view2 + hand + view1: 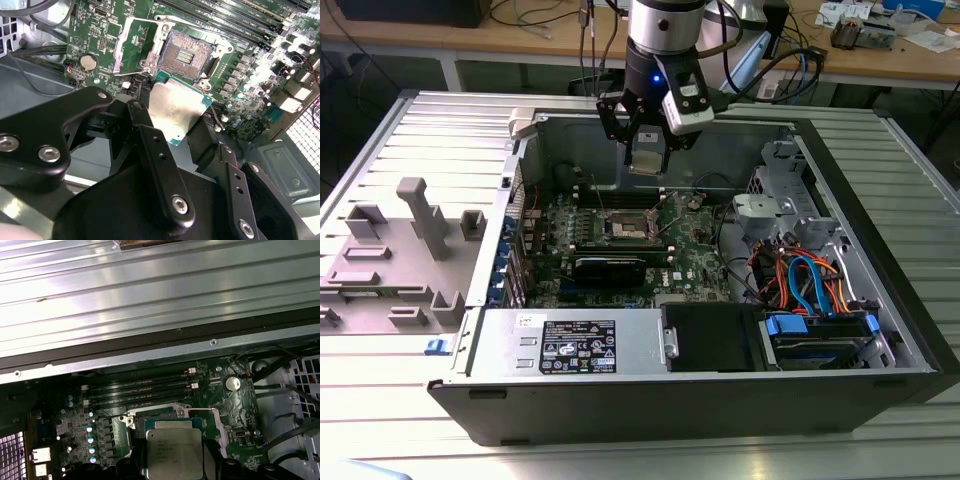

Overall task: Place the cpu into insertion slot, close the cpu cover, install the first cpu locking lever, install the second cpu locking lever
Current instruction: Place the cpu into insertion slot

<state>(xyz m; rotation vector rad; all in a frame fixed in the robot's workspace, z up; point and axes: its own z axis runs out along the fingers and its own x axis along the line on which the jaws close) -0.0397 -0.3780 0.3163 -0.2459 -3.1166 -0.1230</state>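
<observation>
My gripper point(646, 155) hangs above the open computer case, shut on the cpu point(645, 160), a small square chip with a silvery top. In the second wrist view the cpu point(175, 110) sits between the black fingers point(150, 145), held above the board and apart from it, just to one side of the insertion slot point(187, 55). The slot's dark centre is bare. The cpu cover point(134, 44), a thin silvery frame, stands flipped open beside the slot. In the first wrist view the cpu point(174, 452) hides most of the insertion slot point(165, 416). In the exterior view the slot point(630, 232) lies below the gripper.
Long black memory slots point(140, 390) run beside the socket. A black card point(610, 265) lies in front of it. The power supply point(570, 345) and a drive cage with blue and orange cables point(815, 285) line the case. A grey fixture point(410, 240) stands at the exterior view's left.
</observation>
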